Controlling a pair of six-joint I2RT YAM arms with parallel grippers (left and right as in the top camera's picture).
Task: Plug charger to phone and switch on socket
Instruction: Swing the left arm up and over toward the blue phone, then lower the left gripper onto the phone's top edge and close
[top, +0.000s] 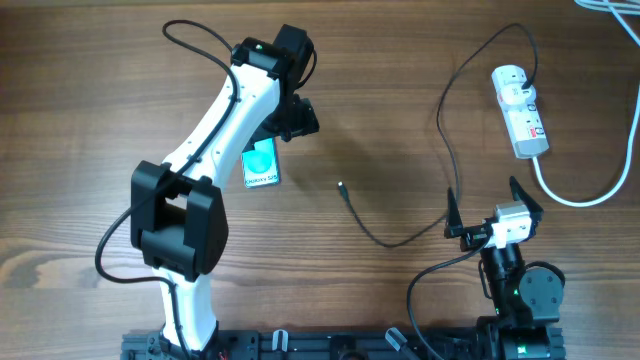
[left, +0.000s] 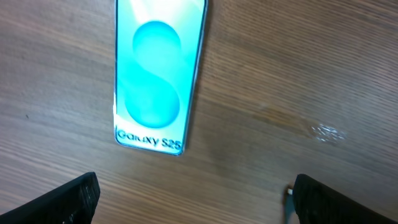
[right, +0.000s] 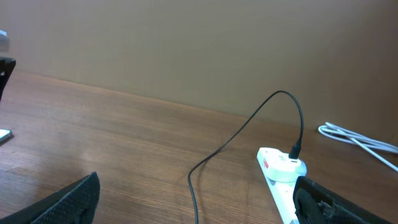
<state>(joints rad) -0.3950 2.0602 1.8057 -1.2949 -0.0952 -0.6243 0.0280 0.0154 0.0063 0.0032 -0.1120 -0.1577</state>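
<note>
The phone (top: 262, 165) lies flat left of centre, turquoise screen up, and fills the top of the left wrist view (left: 158, 81). My left gripper (top: 291, 124) hangs over its upper right corner, open and empty (left: 193, 200). The charger cable (top: 441, 120) runs from its white plug head (top: 509, 78) in the socket strip (top: 522, 112), loops down, and ends in a free tip (top: 341, 185) on the table. My right gripper (top: 490, 208) is open and empty near the front right, with the cable (right: 249, 129) and strip (right: 280, 171) ahead of it (right: 199, 202).
The strip's thick white cord (top: 600, 190) curves off to the right edge and also shows in the right wrist view (right: 357, 138). The left arm's white links (top: 215, 125) reach over the table's left part. The robots' black cables (top: 120, 250) trail near the front.
</note>
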